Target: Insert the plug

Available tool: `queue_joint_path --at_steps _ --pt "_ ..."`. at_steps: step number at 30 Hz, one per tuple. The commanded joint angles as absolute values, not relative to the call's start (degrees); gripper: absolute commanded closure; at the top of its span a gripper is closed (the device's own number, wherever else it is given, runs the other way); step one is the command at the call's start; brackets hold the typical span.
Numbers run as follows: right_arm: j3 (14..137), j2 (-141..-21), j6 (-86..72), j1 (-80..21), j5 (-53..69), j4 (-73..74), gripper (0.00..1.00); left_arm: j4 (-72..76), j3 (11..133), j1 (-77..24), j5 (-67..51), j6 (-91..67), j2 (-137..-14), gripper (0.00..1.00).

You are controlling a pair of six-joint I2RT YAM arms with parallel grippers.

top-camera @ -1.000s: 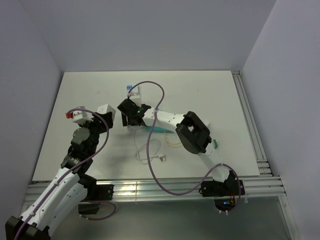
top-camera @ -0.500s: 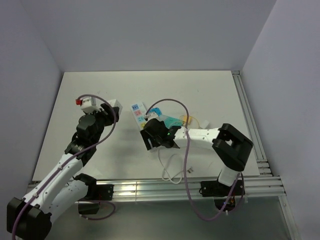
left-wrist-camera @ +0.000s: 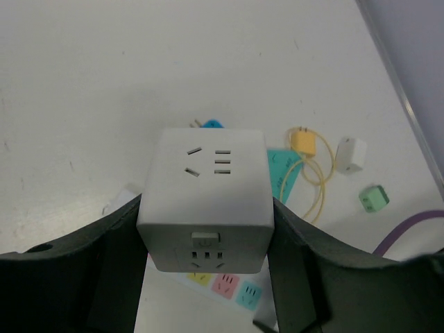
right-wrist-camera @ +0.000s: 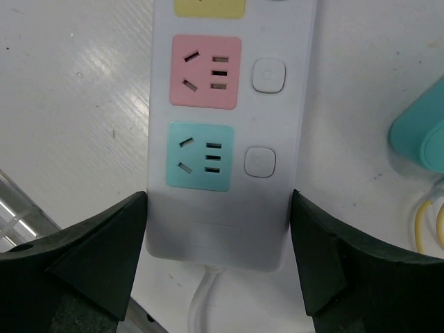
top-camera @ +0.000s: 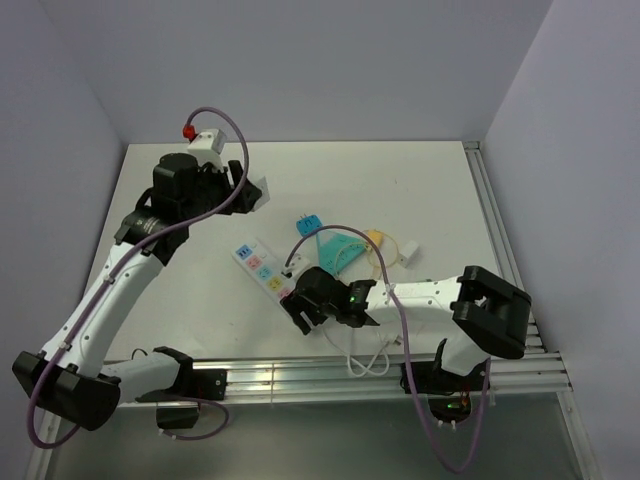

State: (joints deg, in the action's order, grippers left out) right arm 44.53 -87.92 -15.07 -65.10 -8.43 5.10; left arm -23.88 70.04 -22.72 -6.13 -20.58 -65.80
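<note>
A white cube plug adapter (left-wrist-camera: 205, 201) sits gripped between my left gripper's (left-wrist-camera: 205, 232) fingers, held above the table; in the top view the cube (top-camera: 256, 191) and left gripper (top-camera: 245, 185) are left of centre. A white power strip (top-camera: 258, 265) with yellow, pink and teal sockets lies below it, also seen in the left wrist view (left-wrist-camera: 225, 286). My right gripper (right-wrist-camera: 218, 236) clamps the cable end of the strip (right-wrist-camera: 222, 132), one jaw on each side. In the top view the right gripper (top-camera: 306, 305) is near the table's front middle.
A blue plug (left-wrist-camera: 211, 125), a teal object (left-wrist-camera: 284, 173), a yellow plug with looped cord (left-wrist-camera: 303, 141), a white plug (left-wrist-camera: 350, 154) and a green block (left-wrist-camera: 374, 199) lie right of the strip. The strip's white cable (top-camera: 370, 360) runs to the front rail (top-camera: 300, 375).
My right gripper has pulled the power strip nearer to the front edge. My left arm has lifted and swung the cube adapter farther back and to the right.
</note>
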Motion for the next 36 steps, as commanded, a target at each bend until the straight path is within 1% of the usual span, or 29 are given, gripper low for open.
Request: queue_joint_path --at_steps 1,2,4,5,8,12,15,17,20,23,26,29,33,36 --pt "44.21 -85.26 -14.06 -65.04 -9.58 0.45 0.28 -39.36 76.88 -22.5 -9.31 -17.06 -66.61 0.89" --pt "44.03 -85.08 -14.15 -64.95 -9.06 0.27 0.26 -41.64 77.77 -22.5 -10.1 -15.83 -68.36 0.95" --pt "43.51 -84.47 -15.11 -65.04 -9.05 0.26 0.24 -46.72 79.44 -22.5 -10.37 -15.21 -70.3 0.99" --pt "42.55 -84.11 -15.38 -65.13 -9.49 -1.04 0.2 -48.41 79.8 -22.41 -10.89 -14.16 -72.23 1.0" --pt "40.35 -80.78 -16.78 -65.13 -12.2 -2.28 0.15 -51.59 79.54 -22.41 -11.07 -12.84 -74.26 1.0" --pt "36.66 -73.76 -18.19 -65.04 -15.89 -5.09 0.14 -52.64 78.49 -22.32 -14.41 -10.2 -76.9 1.0" --pt "33.5 -69.8 -19.33 -65.04 -17.84 -6.15 0.13 -52.39 78.22 -22.33 -13.01 -7.04 -80.41 1.0" --pt "32.0 -68.38 -19.25 -65.04 -16.09 -7.55 0.11 -50.9 77.96 -22.41 -12.74 -5.98 -81.47 1.0" --pt "33.13 -70.21 -18.64 -64.86 -15.12 -7.12 0.1 -50.19 78.75 -22.41 -14.76 -3.78 -82.97 1.0" --pt "36.47 -75.92 -18.2 -64.95 -15.65 -4.23 0.1 -49.83 80.76 -22.41 -13.98 -2.29 -84.11 1.0" --pt "37.53 -77.52 -18.37 -64.95 -15.2 -3.78 0.1 -50.62 82.52 -22.41 -15.99 -0.62 -86.39 1.0" --pt "37.44 -77.26 -19.07 -65.04 -16.52 -3.43 0.09 -50.89 83.58 -22.5 -16.35 2.11 -88.94 1.0" --pt "35.08 -73.49 -19.69 -65.04 -18.01 -4.83 0.08 -53.35 86.74 -23.2 -18.54 5.26 -93.94 1.0" --pt "34.02 -71.81 -19.95 -64.69 -18.2 -5.45 0.08 -57.21 90.43 -25.92 -16.01 6.68 -97.89 1.0"
